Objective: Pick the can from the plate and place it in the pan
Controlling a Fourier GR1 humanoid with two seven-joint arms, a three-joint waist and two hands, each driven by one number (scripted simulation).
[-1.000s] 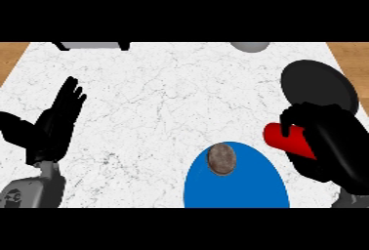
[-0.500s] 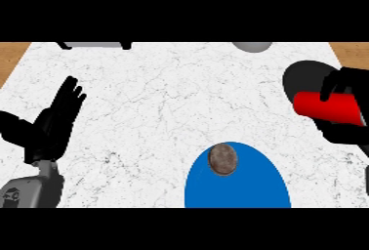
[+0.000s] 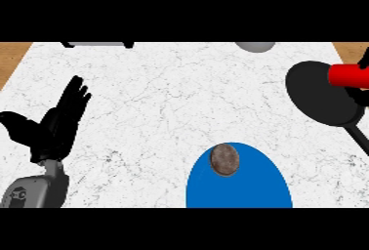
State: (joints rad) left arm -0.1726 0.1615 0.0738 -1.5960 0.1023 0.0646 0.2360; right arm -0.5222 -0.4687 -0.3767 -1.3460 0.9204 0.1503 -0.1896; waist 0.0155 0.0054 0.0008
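Right hand [image 3: 364,59] position: at the right edge of the head view, only a dark sliver showing beside the red can [image 3: 349,76]. You cannot tell from this view how its fingers are set, though the can hangs in the air there and is judged to be carried by it. One second ago the same hand was low at the right, near the blue plate [image 3: 239,190], with the can in it; half a second ago it was higher, at the pan's edge. Now the can lies on its side over the right rim of the black pan [image 3: 320,95], partly cut off by the view's border. Transport is therefore nearly complete; lowering and release remain.

Note the pan handle [image 3: 358,136] running down and to the right from the pan. Keep the can over the pan's dark floor, not over the rim, before you let go.

The plate sits at the lower middle of the marble surface [image 3: 173,97] and bears a small brown round object [image 3: 225,159], unmoved across all three views.

Left hand [image 3: 54,124]: fingers straight and spread, resting at the left, unchanged.
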